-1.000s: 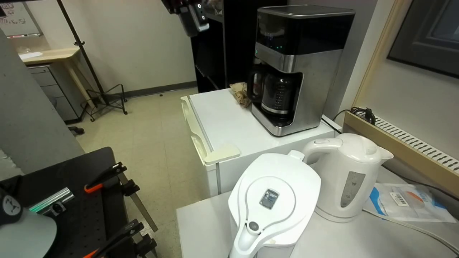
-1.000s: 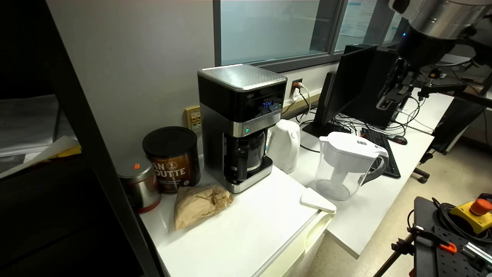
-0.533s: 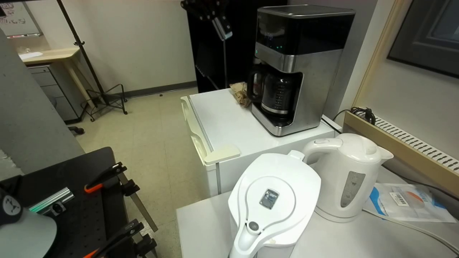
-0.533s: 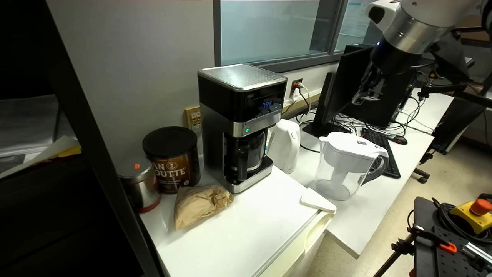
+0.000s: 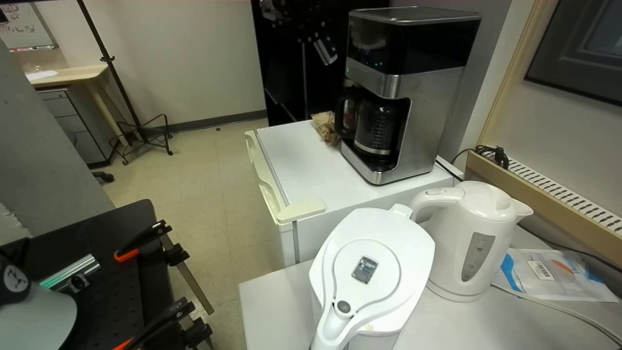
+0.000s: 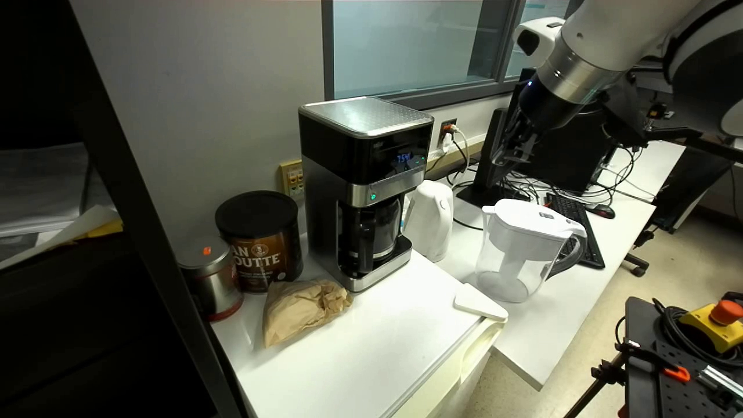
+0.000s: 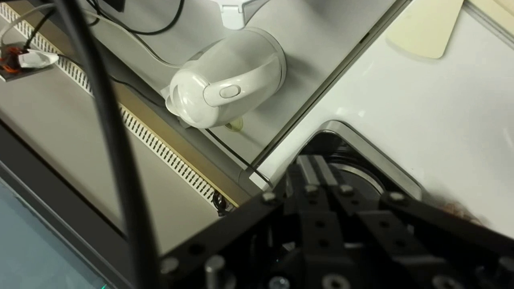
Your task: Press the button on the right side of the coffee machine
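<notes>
The coffee machine (image 5: pixel 432 116) (image 6: pixel 325 197) stands upright on a white fridge top, with a black top block, silver front and dark glass carafe (image 5: pixel 376 127). Its lit display (image 6: pixel 404 158) and a green-lit button (image 6: pixel 373 196) face forward; small green lights show right of the display. My gripper (image 5: pixel 326 54) (image 6: pixel 511 155) is in the air at about the height of the machine's upper front, apart from it. In the wrist view, the fingers (image 7: pixel 315 170) are together with nothing between them and hide part of the machine's base (image 7: pixel 373 158). The control panel is hidden there.
A white kettle (image 5: pixel 474 243) and a white filter jug (image 5: pixel 371 272) stand on the desk beside the fridge (image 6: pixel 371 360). A paper bag (image 6: pixel 305 310), a coffee can (image 6: pixel 258 241) and a metal canister (image 6: pixel 209 276) are beside the machine. A monitor (image 6: pixel 537 122) is near the arm.
My gripper has moved closer to the coffee machine's front and come lower. In both exterior views the machine, kettle and jug stay in place.
</notes>
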Robot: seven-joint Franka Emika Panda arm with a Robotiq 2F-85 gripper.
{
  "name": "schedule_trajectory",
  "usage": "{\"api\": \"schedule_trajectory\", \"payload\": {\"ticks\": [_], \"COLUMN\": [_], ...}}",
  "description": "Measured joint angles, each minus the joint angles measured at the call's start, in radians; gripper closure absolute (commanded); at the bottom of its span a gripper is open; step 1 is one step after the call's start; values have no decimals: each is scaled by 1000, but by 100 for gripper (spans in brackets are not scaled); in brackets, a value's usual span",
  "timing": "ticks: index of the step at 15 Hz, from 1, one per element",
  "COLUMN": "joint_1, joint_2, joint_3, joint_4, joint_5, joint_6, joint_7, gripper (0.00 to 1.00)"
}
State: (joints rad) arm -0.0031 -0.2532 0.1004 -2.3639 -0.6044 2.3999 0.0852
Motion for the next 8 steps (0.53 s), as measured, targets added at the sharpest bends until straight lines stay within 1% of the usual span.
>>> {"api": "schedule_trajectory", "payload": {"ticks": [4, 8], "joint_1": [0, 0], "joint_2": [80, 160], "joint_3": [0, 0], "joint_4": [43, 102], "joint_5": [-29, -63], "joint_6": [60, 89], "joint_7": [34, 75], "gripper": [100, 100]}}
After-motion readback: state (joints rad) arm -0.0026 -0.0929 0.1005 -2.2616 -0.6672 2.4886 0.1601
